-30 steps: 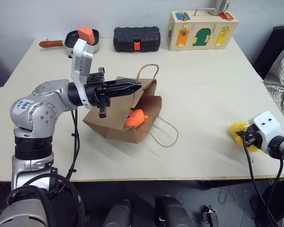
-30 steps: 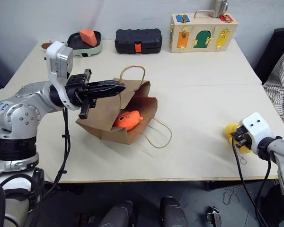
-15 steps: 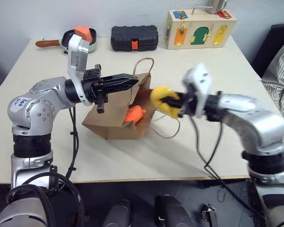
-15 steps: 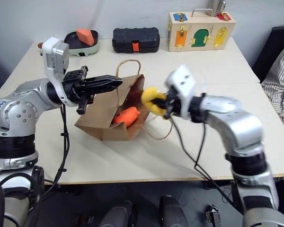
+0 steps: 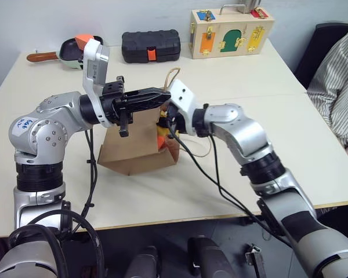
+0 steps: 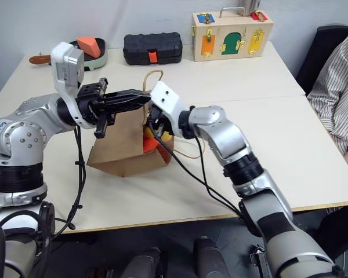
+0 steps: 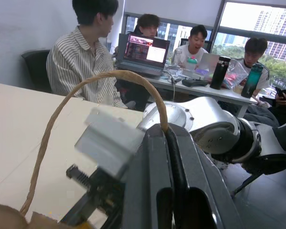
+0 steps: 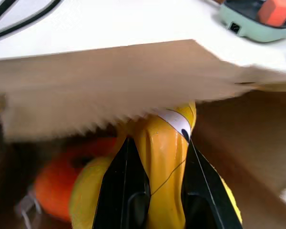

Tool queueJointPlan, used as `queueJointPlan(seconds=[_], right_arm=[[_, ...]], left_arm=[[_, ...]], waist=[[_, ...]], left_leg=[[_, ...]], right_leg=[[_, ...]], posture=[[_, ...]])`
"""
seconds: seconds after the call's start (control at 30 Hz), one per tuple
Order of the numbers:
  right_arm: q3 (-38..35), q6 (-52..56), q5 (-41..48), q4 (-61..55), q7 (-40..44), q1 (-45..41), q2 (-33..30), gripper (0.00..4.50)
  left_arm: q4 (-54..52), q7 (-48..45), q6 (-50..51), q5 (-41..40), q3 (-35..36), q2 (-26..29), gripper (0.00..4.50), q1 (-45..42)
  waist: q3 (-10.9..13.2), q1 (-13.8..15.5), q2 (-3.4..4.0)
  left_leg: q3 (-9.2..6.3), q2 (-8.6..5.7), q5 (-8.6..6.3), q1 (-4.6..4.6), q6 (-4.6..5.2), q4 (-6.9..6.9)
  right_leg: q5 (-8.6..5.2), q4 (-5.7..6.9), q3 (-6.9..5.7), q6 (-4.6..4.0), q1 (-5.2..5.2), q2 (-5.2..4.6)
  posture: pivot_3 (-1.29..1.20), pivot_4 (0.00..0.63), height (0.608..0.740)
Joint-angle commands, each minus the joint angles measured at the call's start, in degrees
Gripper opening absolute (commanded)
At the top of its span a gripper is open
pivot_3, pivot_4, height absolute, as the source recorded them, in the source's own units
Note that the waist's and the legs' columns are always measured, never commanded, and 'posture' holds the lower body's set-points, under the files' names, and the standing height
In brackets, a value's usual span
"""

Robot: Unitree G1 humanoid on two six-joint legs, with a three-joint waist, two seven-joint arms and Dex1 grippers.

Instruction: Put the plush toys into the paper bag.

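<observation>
The left hand (image 5: pixel 162 94) pinches the paper bag (image 5: pixel 133 147) handle, holding its mouth open while the right hand (image 8: pixel 155 191), clamped on the yellow toy (image 8: pixel 164 157), reaches inside beside the orange toy (image 8: pixel 55 183).

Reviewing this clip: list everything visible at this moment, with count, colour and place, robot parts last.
paper bag: one, brown, mid-table, mouth held open by its handle
orange plush toy: one, orange, inside the bag
yellow plush toy: one, yellow, at the bag's mouth, gripped
pan: one, pale green with a brown handle, far left of the table, holding an orange block
case: one, black with an orange latch, far edge of the table
lock box: one, wooden with coloured doors, far right of the table
table: one, cream
person: one, striped shirt, at the right edge; more people in the left wrist view
left gripper: shut on the bag's handle
right gripper: shut on the yellow toy
</observation>
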Motion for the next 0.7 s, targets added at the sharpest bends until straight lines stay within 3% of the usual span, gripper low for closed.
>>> queueJointPlan(seconds=[0.03, 0.23, 0.47, 0.63, 0.7], right_arm=[[-3.48, -1.11, 1.26, 4.47, -1.14, -1.97, 4.51, 0.13], [-8.23, 3.26, 3.89, 8.69, -2.99, -0.82, 10.21, 0.13], [-12.72, 13.05, 9.38, 1.77, -2.19, 0.02, 9.38, 2.52], [-12.77, 20.40, 12.82, -10.92, 0.35, 3.40, 2.31, 4.27], [-13.16, 22.61, 14.09, -15.39, 0.86, 4.85, -1.07, 4.48]], left_arm=[[-1.87, 0.24, -0.53, -0.71, 0.88, 0.16, 0.00, 0.10], [-2.15, 0.26, -0.49, -0.75, 1.33, 0.91, 0.00, 0.55], [-2.07, 0.40, -0.58, -0.72, 1.71, 1.28, 0.00, 0.91], [-2.01, 0.53, -0.70, -0.76, 1.65, 0.95, 0.00, 0.83], [-1.97, 0.52, -0.80, -0.73, 1.55, 0.82, 0.00, 0.80]], waist=[[0.00, -0.28, 0.00], [0.00, -0.96, 0.00], [0.00, -1.29, 0.00], [0.00, -1.09, 0.01], [0.00, -1.06, 0.00]], left_leg=[[0.00, 0.00, 0.00, 0.00, 0.00, 0.00], [-0.07, -0.01, 0.00, 0.00, 0.00, 0.01], [-0.15, 0.00, 0.00, 0.01, -0.03, 0.00], [-0.23, -0.02, 0.00, 0.01, -0.03, 0.00], [-0.24, -0.03, 0.00, 0.00, -0.03, -0.01]], right_leg=[[0.00, 0.02, 0.00, 0.00, -0.01, 0.00], [0.00, 0.11, -0.01, 0.00, -0.02, 0.00], [0.00, 0.17, -0.04, 0.00, -0.03, 0.00], [0.00, 0.18, -0.01, 0.00, -0.02, -0.01], [0.00, 0.18, 0.00, 0.00, -0.01, -0.01]], posture=[[0.00, 0.150, 0.740], [0.00, 0.150, 0.740], [0.00, 0.150, 0.740], [0.00, 0.150, 0.740], [0.00, 0.150, 0.740]])
